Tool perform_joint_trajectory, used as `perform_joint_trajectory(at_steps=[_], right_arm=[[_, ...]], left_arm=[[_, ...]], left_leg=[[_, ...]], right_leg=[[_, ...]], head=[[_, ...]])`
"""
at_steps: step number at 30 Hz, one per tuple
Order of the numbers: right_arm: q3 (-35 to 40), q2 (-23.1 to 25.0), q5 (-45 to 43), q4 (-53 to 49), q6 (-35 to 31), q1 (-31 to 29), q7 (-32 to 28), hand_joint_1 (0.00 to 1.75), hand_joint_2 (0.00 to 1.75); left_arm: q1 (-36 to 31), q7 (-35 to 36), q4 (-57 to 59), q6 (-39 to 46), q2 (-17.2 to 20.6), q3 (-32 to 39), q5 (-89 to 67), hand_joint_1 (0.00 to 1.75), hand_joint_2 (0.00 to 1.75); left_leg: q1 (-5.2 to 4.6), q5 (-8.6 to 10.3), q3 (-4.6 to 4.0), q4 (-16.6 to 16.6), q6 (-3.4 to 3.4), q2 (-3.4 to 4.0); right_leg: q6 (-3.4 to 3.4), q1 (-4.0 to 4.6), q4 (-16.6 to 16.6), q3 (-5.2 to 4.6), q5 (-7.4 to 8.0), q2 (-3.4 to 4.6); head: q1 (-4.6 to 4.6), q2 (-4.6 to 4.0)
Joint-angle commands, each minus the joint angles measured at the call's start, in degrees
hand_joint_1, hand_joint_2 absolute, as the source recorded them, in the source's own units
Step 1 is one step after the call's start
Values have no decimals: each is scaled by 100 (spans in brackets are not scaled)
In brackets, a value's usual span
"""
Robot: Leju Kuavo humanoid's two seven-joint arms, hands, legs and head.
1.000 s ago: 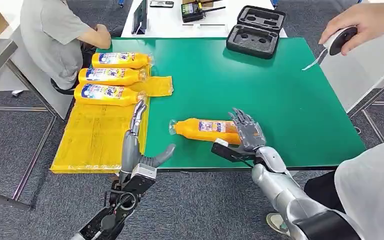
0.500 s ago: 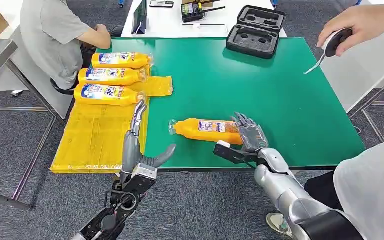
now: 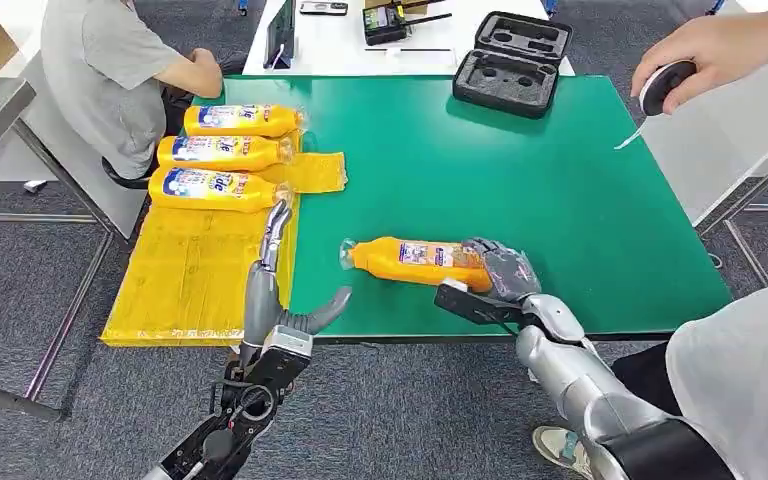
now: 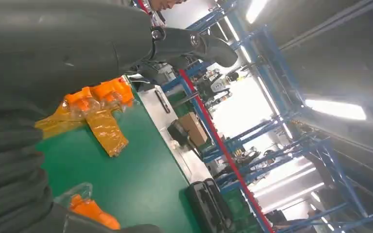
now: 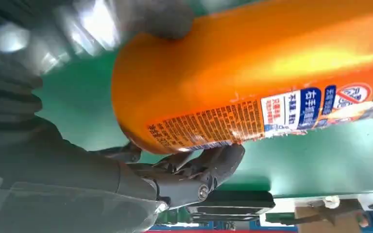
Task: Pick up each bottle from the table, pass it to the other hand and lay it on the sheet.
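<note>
On the green tabletop: one yellow sheet draped over the left edge, one black case open at the far side, four orange bottles in all. Three bottles lying side by side on the far end of the sheet, caps toward the table's middle. The fourth bottle lying on its side on bare green near the front edge, cap toward the sheet, base in the right hand. Fingers of that hand curled around the bottle's base, thumb on one side, the rest on the other, seen close in the right wrist view. Left hand upright at the sheet's near corner, fingers straight and apart, holding nothing. Compared with a second ago: right hand fingers then spread above the bottle's base, now wrapped down around it; bottle, sheet and left hand in the same places.
</note>
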Motion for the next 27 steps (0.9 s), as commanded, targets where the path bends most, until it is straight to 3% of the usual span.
perform_joint_trajectory(at_steps=[1,7,8,9,14,15,16,17,18,20,21,22,23,27], right_arm=[[-118,-101,67,358,64,-130,133,164,175],[-106,-158,172,369,71,-129,245,171,175],[-134,-158,145,365,77,-115,227,166,175],[-160,-153,118,362,99,-108,198,173,175],[-157,-90,139,344,67,-96,155,155,175],[-157,-79,148,339,31,-92,143,143,175],[-163,-71,151,347,22,-89,138,145,175],[-170,-63,157,347,-16,-78,153,134,175],[-185,-52,167,339,-79,-48,120,112,175],[-185,-49,175,341,-110,-23,117,110,175],[-189,-50,192,349,-136,-26,128,31,175],[-186,-49,213,351,-156,-34,127,14,175],[-200,-45,205,345,-174,-33,124,2,175],[-252,-52,216,316,-356,-8,142,0,175]], left_arm=[[-249,13,246,-37,110,-279,35,0,175],[-291,13,293,-42,93,-307,62,0,175],[-292,13,301,-35,84,-307,66,0,175],[-290,13,308,-21,80,-302,64,0,175],[-236,13,304,71,116,-307,23,0,175],[-222,13,297,74,130,-310,23,0,175],[-220,13,315,89,133,-318,6,0,175],[-213,13,321,112,139,-326,-11,0,175],[-202,13,312,103,144,-329,7,0,175],[-199,13,316,117,147,-337,-3,0,175],[-198,13,317,129,151,-346,-2,0,175],[-192,13,320,133,155,-346,9,0,175],[-193,13,330,152,155,-348,-1,0,175],[-192,13,350,204,164,-341,-10,0,175]], left_leg=[[10,-7,16,2,-13,-5],[5,-1,9,-1,-8,-6],[10,-6,19,1,-12,-8],[5,-3,16,0,-10,-7],[7,-4,23,-2,-12,-4],[10,-7,29,-1,-15,-3],[6,-3,23,-3,-11,-2],[8,-6,29,-3,-14,-3],[13,-9,35,-1,-19,-1],[11,-7,33,-4,-15,0],[6,-3,23,-3,-9,-2],[3,-2,20,-4,-7,-2],[8,-5,28,-4,-11,-1],[6,-6,22,-2,-11,3]], right_leg=[[-13,10,-2,21,-7,-7],[-8,5,-4,13,-2,-7],[-13,11,-5,25,-6,-10],[-10,6,-3,20,-5,-8],[-12,8,-6,27,-4,-5],[-15,11,-7,33,-6,-4],[-11,6,-6,25,-4,-4],[-14,9,-7,31,-6,-5],[-19,14,-8,39,-7,-3],[-15,11,-10,37,-5,-2],[-9,6,-7,25,-3,-3],[-7,4,-5,21,-2,-3],[-12,8,-8,30,-4,-3],[-11,7,-4,24,-4,1]], head=[[0,0],[2,0],[2,0],[0,0],[2,0],[2,0],[0,0],[2,0],[2,0],[2,0],[2,0],[2,0],[0,0],[2,0]])
